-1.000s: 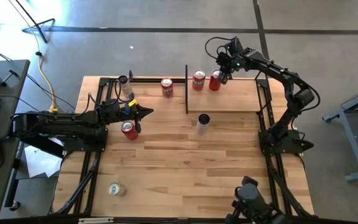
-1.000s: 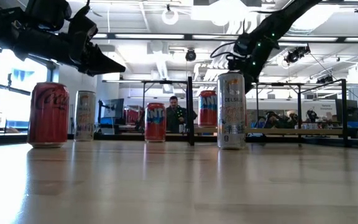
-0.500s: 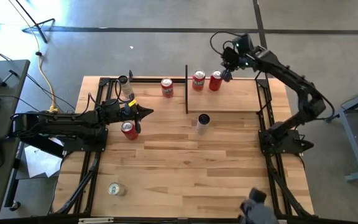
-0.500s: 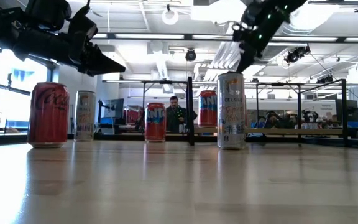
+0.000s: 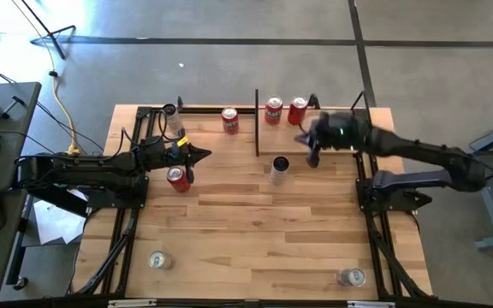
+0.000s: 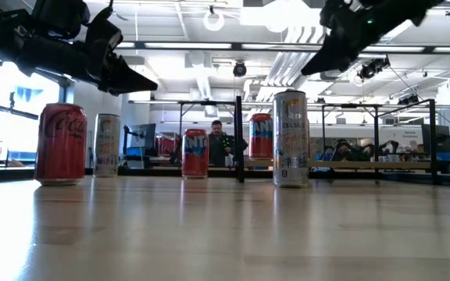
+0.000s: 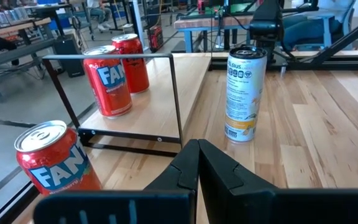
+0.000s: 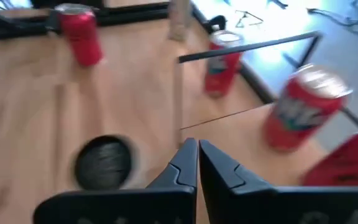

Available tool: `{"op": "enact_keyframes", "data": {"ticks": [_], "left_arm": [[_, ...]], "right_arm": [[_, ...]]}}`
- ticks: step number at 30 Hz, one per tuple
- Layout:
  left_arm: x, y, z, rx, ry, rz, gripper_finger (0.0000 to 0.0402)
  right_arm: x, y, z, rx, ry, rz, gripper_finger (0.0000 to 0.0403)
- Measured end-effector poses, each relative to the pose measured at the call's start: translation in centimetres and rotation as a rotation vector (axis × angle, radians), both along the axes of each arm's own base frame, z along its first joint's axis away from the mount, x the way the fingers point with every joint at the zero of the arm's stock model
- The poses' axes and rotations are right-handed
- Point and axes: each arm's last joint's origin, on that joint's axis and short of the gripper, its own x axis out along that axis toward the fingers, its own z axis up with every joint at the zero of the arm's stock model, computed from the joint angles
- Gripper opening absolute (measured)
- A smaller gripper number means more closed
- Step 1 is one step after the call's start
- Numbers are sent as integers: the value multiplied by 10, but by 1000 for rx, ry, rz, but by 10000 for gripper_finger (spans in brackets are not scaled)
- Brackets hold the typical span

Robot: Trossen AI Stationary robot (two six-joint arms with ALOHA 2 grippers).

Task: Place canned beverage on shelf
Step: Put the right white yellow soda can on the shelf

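Swinging away from the shelf (image 5: 315, 130), our right gripper (image 5: 309, 154) is now hovering just beside the tall can (image 5: 279, 170), fingers together and empty. Two red cans (image 5: 285, 110) are already standing on the shelf. We are judging the tall can light, stiff and slick, best gripped mid-body. Our left gripper (image 5: 202, 155) is waiting, pinched closed, far from the shelf.

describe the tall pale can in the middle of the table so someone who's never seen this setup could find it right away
Start at the shelf, the pale board with thin black posts at the table's far edge. Just in front of its near left corner, on the plank tabletop, stands the tall can. It is slim and whitish, taller than the short red cans nearby, and it stands alone.
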Motion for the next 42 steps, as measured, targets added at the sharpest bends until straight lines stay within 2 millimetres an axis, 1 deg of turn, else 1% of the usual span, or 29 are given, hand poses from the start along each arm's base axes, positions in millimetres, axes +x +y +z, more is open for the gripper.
{"op": "enact_keyframes", "data": {"ticks": [2,4,6,8,10,14,16,18,20,25,29,37,42], "left_arm": [[0,0,0,0,-1,0,0],[0,0,0,-6,-3,1,0],[0,0,0,-10,-4,2,0],[0,0,0,-15,-6,3,0],[0,0,0,-15,-6,3,0],[0,0,0,-15,-6,3,0],[0,0,0,-15,-6,3,0],[0,0,0,-15,-6,0,0],[0,-1,0,-16,-5,-1,0],[0,-1,0,-16,-3,-1,0],[0,-1,0,-17,0,-1,0],[0,-1,-1,-18,2,-1,0],[0,-1,-1,-21,2,0,0]], "right_arm": [[-1,17,-11,23,-8,27,12],[-1,31,-20,26,-3,40,37],[0,43,-29,37,0,42,77],[2,51,-35,65,-22,14,127],[5,56,-37,93,-50,-15,183],[13,63,-41,76,-57,-23,292],[18,64,-43,49,-56,-49,329],[22,63,-49,23,-34,-76,351],[28,63,-53,12,-31,-73,360],[41,63,-59,-11,-46,-56,362],[45,60,-67,-21,-16,-88,362],[56,62,-78,-14,-3,-32,362],[61,58,-85,-13,10,-58,356]]}}
